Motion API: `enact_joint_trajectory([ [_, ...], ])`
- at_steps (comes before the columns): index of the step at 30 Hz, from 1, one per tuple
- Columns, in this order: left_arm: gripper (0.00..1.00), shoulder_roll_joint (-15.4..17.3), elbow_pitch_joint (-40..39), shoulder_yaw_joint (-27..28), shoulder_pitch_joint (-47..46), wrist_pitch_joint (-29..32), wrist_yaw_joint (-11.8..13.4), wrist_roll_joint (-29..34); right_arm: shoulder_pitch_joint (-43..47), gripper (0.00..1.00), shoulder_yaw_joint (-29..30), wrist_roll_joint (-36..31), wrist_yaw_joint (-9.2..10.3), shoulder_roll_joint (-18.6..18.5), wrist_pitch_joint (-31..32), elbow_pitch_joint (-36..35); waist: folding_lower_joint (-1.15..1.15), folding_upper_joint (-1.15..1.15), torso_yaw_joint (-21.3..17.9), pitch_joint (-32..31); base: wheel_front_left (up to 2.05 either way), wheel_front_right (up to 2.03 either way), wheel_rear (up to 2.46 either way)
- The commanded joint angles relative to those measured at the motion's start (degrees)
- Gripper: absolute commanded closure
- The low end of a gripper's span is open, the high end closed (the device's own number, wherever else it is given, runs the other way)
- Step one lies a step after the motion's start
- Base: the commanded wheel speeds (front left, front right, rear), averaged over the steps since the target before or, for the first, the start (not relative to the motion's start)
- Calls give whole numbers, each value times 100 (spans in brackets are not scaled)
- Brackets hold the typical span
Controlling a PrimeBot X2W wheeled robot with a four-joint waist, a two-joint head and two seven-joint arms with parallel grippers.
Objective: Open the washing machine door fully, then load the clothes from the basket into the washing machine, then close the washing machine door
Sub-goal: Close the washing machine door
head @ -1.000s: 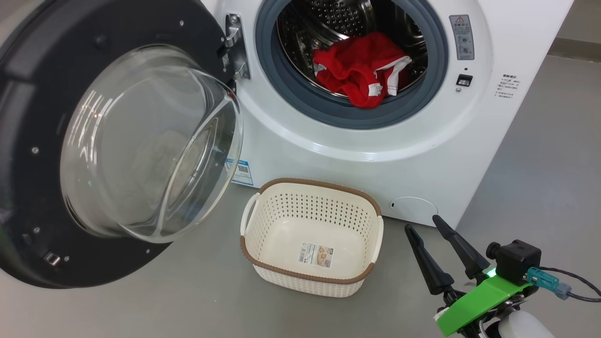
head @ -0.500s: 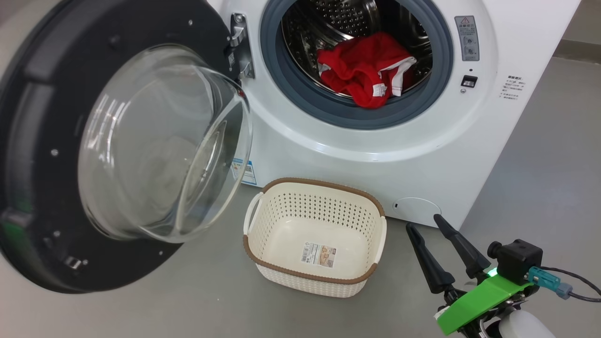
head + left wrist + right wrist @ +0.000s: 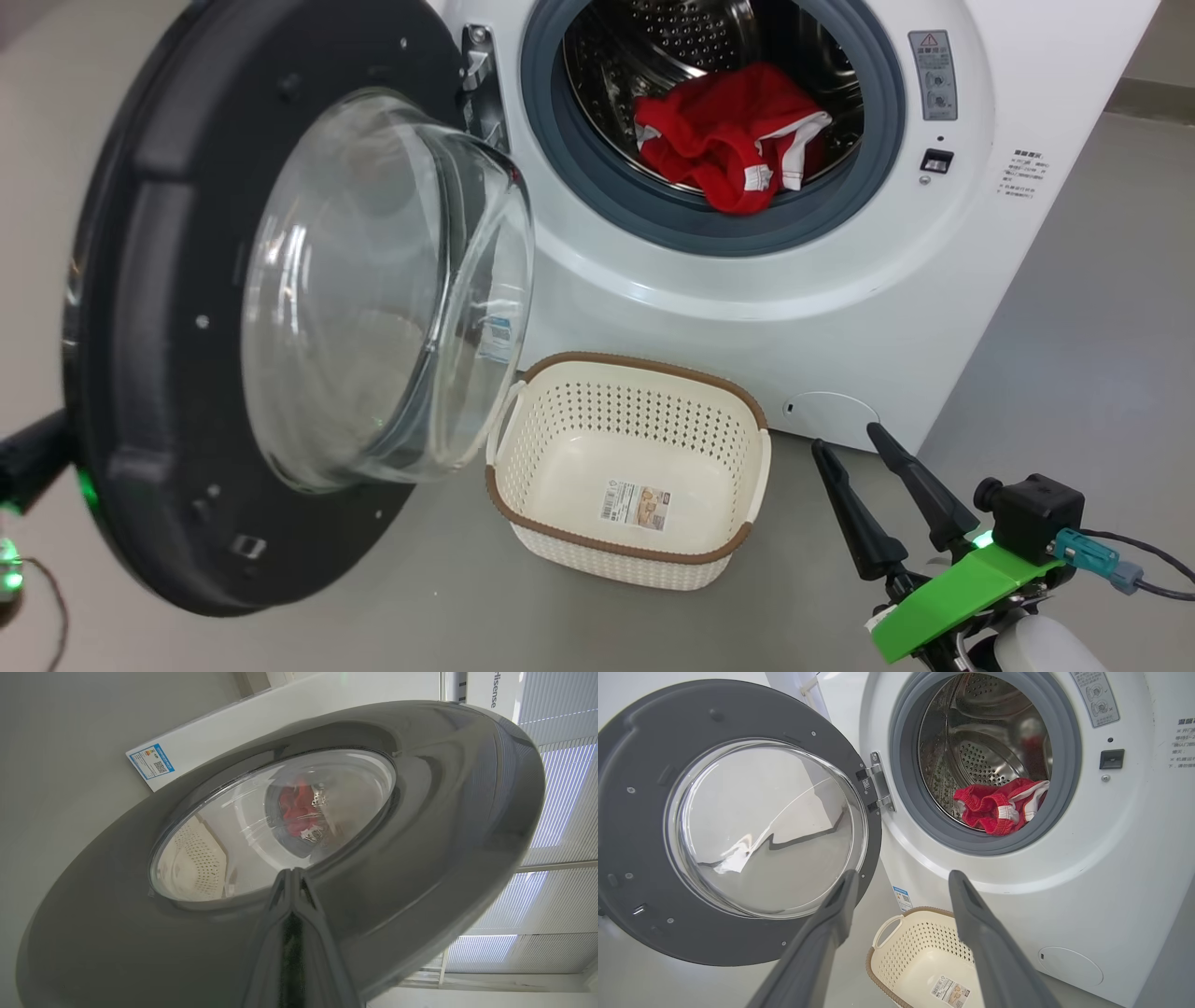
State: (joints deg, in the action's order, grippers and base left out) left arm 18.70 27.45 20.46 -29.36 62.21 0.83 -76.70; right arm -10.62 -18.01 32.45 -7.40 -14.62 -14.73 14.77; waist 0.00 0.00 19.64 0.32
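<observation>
As the left pincer, shut on nothing, rests against the door's outer face at nine o'clock, likely to swing it closed, the right pincer hangs open and empty at five; clothes lie in the drum at one.

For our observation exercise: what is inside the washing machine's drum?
The red-and-white clothes lie at the steel drum's front, one fold reaching the grey gasket. Anything under the bundle is covered.

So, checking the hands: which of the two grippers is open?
The right gripper, beside the basket: its fingers stand spread apart. The left gripper has its fingers pressed together, tips at the washing machine door.
</observation>
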Motion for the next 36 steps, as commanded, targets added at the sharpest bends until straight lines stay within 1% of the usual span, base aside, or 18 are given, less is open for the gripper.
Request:
enact_joint_trajectory([
  [1, 100, 73, -407, 62, 16, 188, 95, -127, -59, 0, -89, 23, -9, -5, -27, -135, 0, 0, -5, 11, 0, 0, 0],
  [4, 100, -101, -831, 21, 150, 361, 256, -255, -67, 0, -80, 21, -9, -2, -27, -138, 0, 0, -19, 17, 0, 0, 0],
  [9, 100, -288, -1465, -78, 388, 558, 465, -339, -61, 0, -55, 18, -9, 1, -27, -140, 0, 0, -42, 15, 0, 0, 0],
  [10, 100, -288, -1465, -78, 388, 558, 465, -339, -61, 0, -55, 18, -9, 1, -27, -140, 0, 0, -42, 15, 0, 0, 0],
  [12, 100, -388, -1755, -159, 509, 605, 533, -330, -59, 0, -50, 13, -9, 17, -27, -137, 0, 0, -54, 12, 0, 0, 0],
  [24, 100, -715, -2434, -341, 752, 576, 727, -284, -72, 0, -39, 13, -9, 37, -27, -136, 0, 0, -104, 20, 0, 0, 0],
  [31, 100, -741, -2479, -258, 782, 352, 637, -181, -59, 0, -27, 18, -9, 37, -27, -129, 0, 0, -112, -1, 0, 0, 0],
  [36, 100, -705, -2357, -196, 739, 239, 523, -138, -29, 0, -21, 23, -9, 31, -27, -133, 0, 0, -76, -34, 0, 0, 0],
])
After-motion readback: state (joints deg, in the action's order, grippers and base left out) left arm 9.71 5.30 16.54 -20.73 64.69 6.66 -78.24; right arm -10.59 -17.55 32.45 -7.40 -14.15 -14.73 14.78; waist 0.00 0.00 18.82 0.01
